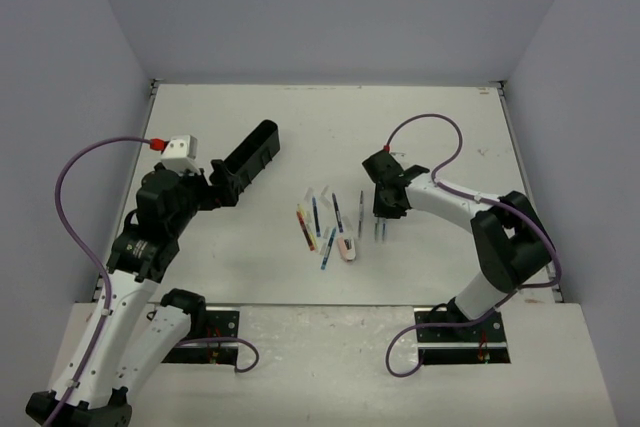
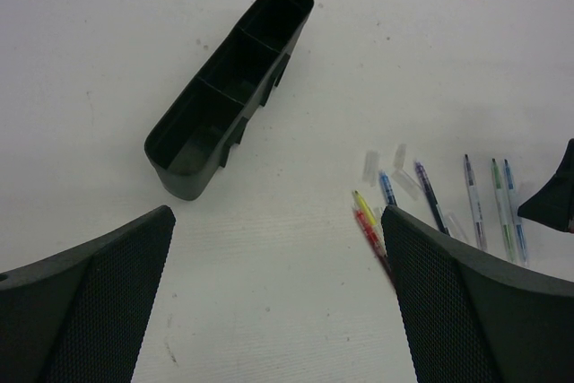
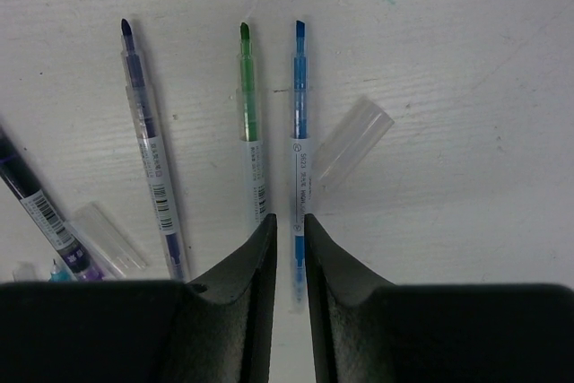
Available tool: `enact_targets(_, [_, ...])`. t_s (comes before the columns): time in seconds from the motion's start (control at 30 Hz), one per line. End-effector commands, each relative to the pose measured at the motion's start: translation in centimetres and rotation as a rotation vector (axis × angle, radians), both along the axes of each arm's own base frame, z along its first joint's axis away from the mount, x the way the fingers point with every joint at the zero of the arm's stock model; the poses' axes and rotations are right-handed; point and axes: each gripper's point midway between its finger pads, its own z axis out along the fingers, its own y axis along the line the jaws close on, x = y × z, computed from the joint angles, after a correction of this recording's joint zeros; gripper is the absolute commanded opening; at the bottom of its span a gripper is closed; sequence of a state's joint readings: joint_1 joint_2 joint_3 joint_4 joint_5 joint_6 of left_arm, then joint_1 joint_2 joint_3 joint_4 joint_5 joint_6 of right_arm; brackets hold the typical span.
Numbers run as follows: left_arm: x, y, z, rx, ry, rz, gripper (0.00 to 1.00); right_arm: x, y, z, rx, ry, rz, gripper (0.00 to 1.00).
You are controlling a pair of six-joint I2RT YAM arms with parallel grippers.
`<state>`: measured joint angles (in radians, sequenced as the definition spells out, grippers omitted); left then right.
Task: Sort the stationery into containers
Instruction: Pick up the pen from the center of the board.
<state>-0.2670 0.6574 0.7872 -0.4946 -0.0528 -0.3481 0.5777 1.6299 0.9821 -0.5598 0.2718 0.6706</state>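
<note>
the right claw (image 3: 289,221) straddles the blue pen (image 3: 300,132) at lower centre, jaws narrow; the pen's end is hidden, the grip unclear. the left claw (image 2: 276,217) gapes wide, empty, below the black tray (image 2: 193,181) at upper left.

Upper left in the left wrist view, the tray (image 2: 184,184) is black on a white table (image 2: 90,42). Lower right are a yellow pen (image 2: 362,206) and a red pen (image 2: 369,229). In the right wrist view, left to right, are a navy pen (image 3: 142,105), a green pen (image 3: 248,96) and a blue pen (image 3: 300,105), their labels barcoded, with a clear cap (image 3: 352,141).
</note>
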Motion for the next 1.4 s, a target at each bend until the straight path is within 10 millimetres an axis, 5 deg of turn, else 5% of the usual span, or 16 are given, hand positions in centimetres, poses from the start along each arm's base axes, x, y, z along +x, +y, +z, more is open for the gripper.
enact_targets(0.0, [0.2,-0.3,0.2,0.007,-0.018,-0.016,1.0,1.0,0.1,0.3,-0.001,-0.037,-0.032,0.19])
enact_targets(1.1, [0.2,-1.1,-0.4,0.014,0.004,-0.041,1.0,-0.9,0.1,-3.2,0.034,0.079,-0.049,0.16])
enact_targets(1.37, [0.1,-1.2,-0.3,0.013,0.0,-0.045,1.0,-0.7,-0.1,-2.8,0.028,0.066,-0.053,0.03])
